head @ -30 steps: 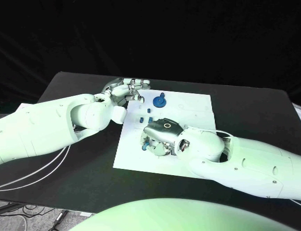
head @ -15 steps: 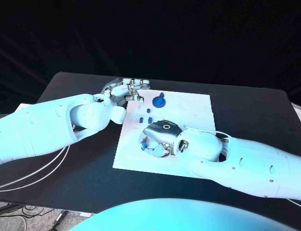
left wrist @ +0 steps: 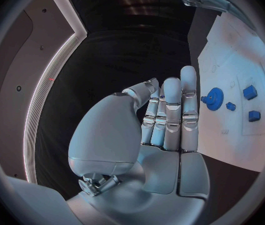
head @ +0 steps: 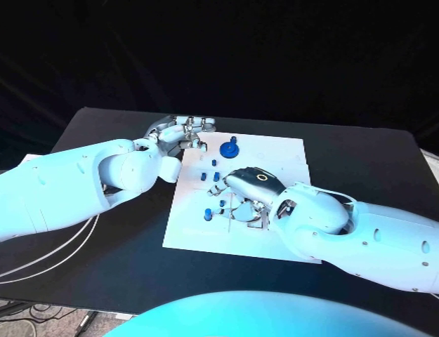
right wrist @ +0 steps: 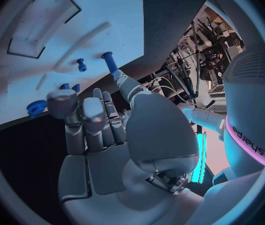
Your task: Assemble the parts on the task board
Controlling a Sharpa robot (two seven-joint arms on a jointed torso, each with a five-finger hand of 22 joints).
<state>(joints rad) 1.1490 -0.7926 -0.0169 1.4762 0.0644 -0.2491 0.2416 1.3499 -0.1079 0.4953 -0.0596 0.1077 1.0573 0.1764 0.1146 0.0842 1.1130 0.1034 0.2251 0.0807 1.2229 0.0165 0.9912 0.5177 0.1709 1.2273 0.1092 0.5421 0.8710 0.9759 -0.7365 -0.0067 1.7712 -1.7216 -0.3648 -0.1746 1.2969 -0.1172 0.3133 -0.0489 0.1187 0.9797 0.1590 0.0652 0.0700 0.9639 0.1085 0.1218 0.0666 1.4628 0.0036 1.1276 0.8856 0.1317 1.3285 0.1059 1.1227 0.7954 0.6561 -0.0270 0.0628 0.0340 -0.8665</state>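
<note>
Right robot hand [head: 246, 199] lifted, uncovering blue peg [head: 208, 214] beside it.

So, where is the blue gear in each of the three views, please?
Head view: the gear lies on the far part of the board, close to the left robot hand.
Left wrist view: the gear sits on the board, just beside the fingertips.
Right wrist view: the gear sits near the board's edge, beside the fingertips.
Shared landmark: the white board.
</note>
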